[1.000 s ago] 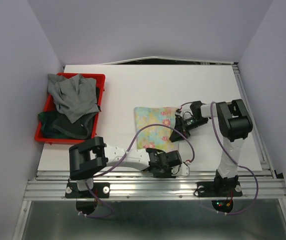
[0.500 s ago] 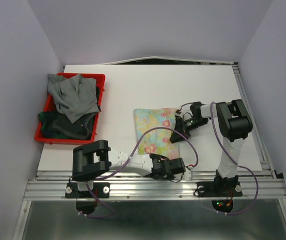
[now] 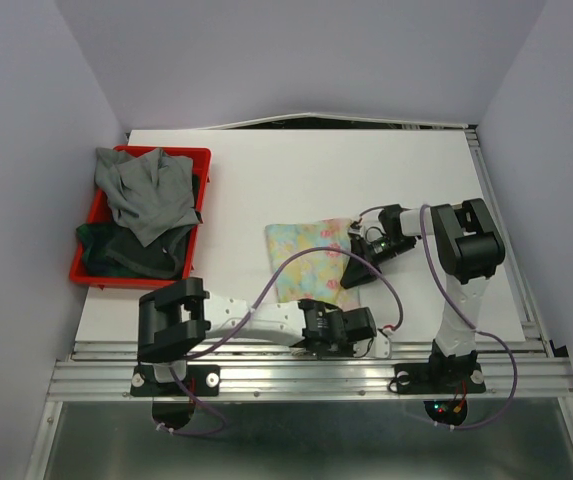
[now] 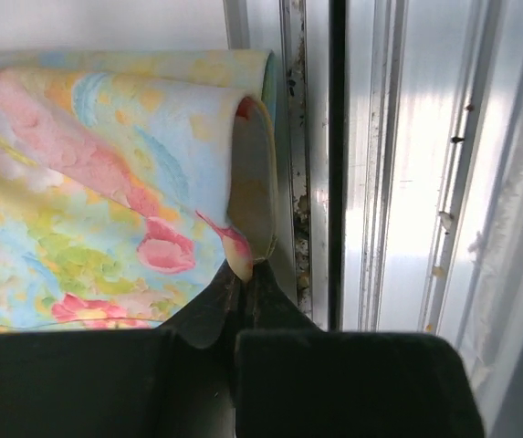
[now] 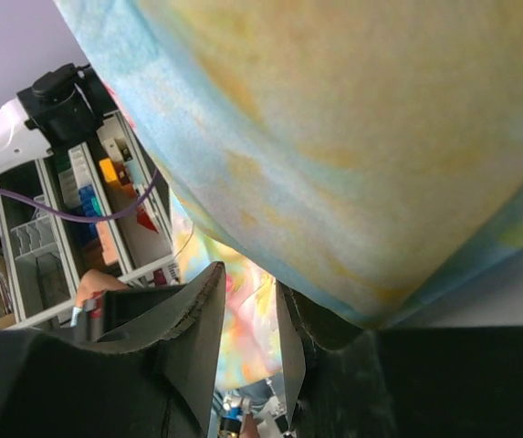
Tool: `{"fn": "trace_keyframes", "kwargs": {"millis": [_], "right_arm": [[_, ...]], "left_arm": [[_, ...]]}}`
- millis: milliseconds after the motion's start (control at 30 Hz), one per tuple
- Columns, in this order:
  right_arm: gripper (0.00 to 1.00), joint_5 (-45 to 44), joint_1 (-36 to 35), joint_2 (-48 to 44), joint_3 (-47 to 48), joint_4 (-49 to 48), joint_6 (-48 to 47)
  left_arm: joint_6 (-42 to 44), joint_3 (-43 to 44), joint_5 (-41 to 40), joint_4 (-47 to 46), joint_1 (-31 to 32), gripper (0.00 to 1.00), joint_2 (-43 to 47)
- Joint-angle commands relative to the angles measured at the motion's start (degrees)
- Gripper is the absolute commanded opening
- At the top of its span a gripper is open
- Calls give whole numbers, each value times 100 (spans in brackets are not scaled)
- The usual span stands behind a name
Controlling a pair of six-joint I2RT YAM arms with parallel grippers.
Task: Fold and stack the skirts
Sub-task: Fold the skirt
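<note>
While the bin point(image 3: 126, 283) at far left holds the grey skirts point(image 3: 146, 195) in a loose heap, the floral skirt point(image 3: 301, 255) lies in the middle of the desk point(image 3: 366, 170), towards the near edge, with both arms on it. The left jaws, low at the skirt's near corner beside the rail point(image 4: 380, 182), are pinched fully together on a small tip of hem. The right jaws, at the skirt's right edge, stand a little apart with cloth showing in the gap, but they are not closed on a fold there. I judge the cloth thin, light and limp. It will sag and crease between two holds, slide easily over the smooth desk and slip out of a shallow pinch. Hems and corners, taken deep, are the places to grip, with both holds kept level to carry a straight fold. The top view gives the whole layout and the skirt's outline, yet hides what each pair of jaws has. The left wrist view shows how little hem is caught and how close the rail is. The right wrist view shows cloth bunched beside the jaws, low at the desk.
</note>
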State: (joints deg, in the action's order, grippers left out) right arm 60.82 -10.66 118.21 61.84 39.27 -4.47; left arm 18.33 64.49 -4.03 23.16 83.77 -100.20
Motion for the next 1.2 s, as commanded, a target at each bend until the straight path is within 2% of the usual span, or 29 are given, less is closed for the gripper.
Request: {"fn": "trace_keyframes", "kwargs": {"millis": [0, 300, 533, 700, 933, 1067, 1167], "right_arm": [[34, -984, -42, 123, -102, -112, -177], [33, -1019, -42, 88, -41, 63, -326], [33, -1124, -95, -9, 56, 283, -581], [38, -1204, -95, -184, 371, 520, -643], [47, -914, -95, -501, 1592, 854, -336], [50, -782, -95, -273, 2593, 1048, -177], [50, -826, -95, -71, 2999, 1048, -98]], "left_arm": [[57, 625, 789, 733, -53, 0, 651], [531, 1574, 887, 1349, -843, 0, 801], [971, 1681, 1027, 1359, -1529, 0, 678], [1199, 1760, 1246, 1428, -1574, 0, 686], [1156, 1778, 1756, 1674, -1557, 0, 809], [1138, 1594, 1783, 1657, -1539, 0, 871], [1103, 1575, 1844, 1666, -1539, 0, 888]]}}
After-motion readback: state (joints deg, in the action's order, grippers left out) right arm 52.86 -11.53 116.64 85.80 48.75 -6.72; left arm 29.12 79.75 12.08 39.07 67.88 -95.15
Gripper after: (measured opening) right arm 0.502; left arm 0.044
